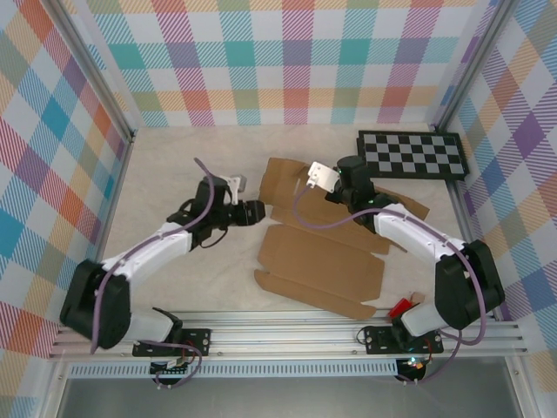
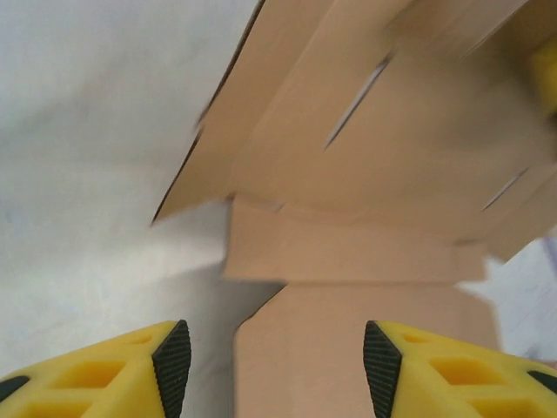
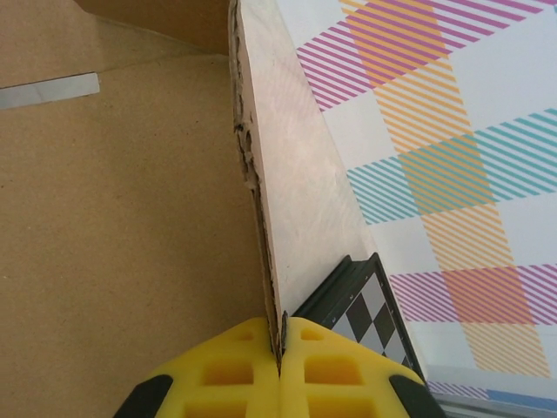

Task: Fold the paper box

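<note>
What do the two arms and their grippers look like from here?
The left arm and right arm have white links, black joints and loose purple cables. The left gripper and right gripper have yellow lattice-moulded fingers; the left's carry black pads.

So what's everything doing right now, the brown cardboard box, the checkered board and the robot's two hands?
Plain brown cardboard paper box: mostly lying flat, not folded up yet, one far flap lifted.
Left hand: open, holding nothing, over the box's edge.
Right hand: shut, pinching the edge of a box flap.
Black-and-white checkerboard panel: at the far right corner, untouched.
</note>
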